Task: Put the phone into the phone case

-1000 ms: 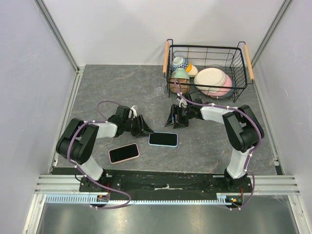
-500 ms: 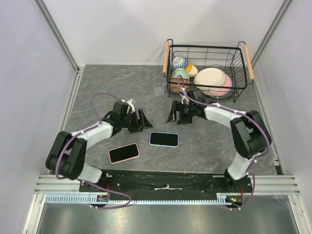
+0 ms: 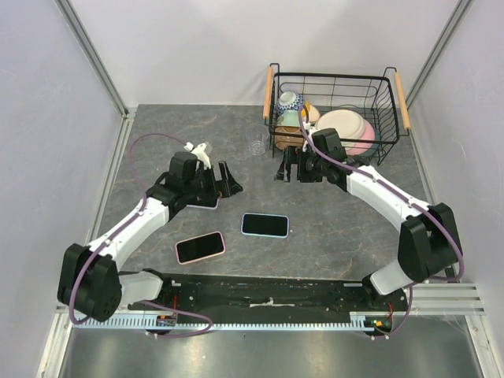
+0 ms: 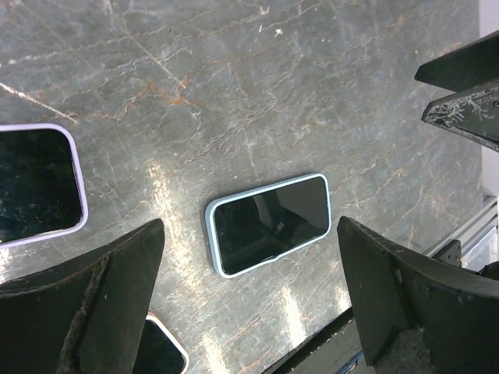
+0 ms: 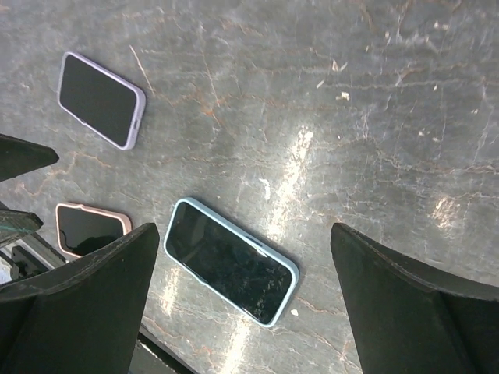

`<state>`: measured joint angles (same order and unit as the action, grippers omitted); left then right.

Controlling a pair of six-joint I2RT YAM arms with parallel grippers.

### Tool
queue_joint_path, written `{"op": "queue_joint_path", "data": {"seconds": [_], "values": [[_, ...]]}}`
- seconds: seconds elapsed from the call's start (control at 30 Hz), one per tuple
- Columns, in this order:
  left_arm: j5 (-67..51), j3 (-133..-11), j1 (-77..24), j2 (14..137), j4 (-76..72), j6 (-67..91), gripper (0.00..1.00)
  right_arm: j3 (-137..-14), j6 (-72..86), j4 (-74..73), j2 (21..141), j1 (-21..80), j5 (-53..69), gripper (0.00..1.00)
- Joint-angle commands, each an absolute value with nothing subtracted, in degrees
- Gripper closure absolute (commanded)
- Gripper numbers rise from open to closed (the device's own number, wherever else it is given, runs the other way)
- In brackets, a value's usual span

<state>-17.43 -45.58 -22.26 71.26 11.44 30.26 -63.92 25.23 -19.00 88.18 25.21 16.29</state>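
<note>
Jaws both wide apart, empty | phone [image 4: 269, 224]: pale-blue rim, dark screen, lying flat

You get bright, even light from above in the top view, with only soft shadows on the table [image 3: 339, 228]; in your wrist views white glare streaks the table and the phone [image 4: 269, 224] screen shows reflections; the near fingers [image 4: 86, 304] look dark, slightly blurred
</note>
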Motion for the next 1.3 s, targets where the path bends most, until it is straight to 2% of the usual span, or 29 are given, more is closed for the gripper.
{"op": "queue_joint_path", "data": {"seconds": [0.0,0.23,0.6,0.83,1.0,1.27], "values": [[-17.0,-48.9,-22.2,67.9,12.4,26.0,0.0,-66.6,23.6,-19.2,85.0,24.9,13.9,0.02],[-14.0,-52.2,-22.2,65.4,17.0,19.7,0.0,-65.8,22.8,-20.0,82.6,25.0,10.1,0.02],[-6.4,-55.6,-22.3,59.0,22.4,18.0,0.0,-66.6,21.4,-21.9,74.7,24.9,0.4,0.02],[-0.3,-55.3,-22.3,55.0,23.2,17.0,0.0,-66.9,20.0,-26.4,71.3,25.0,-10.0,0.02],[5.2,-53.5,-22.2,52.5,23.3,17.1,0.0,-64.4,20.8,-29.4,67.9,24.9,-22.4,0.02],[7.5,-51.1,-22.3,50.4,23.5,18.5,0.0,-59.0,20.8,-31.5,62.1,24.9,-30.2,0.02]]}}
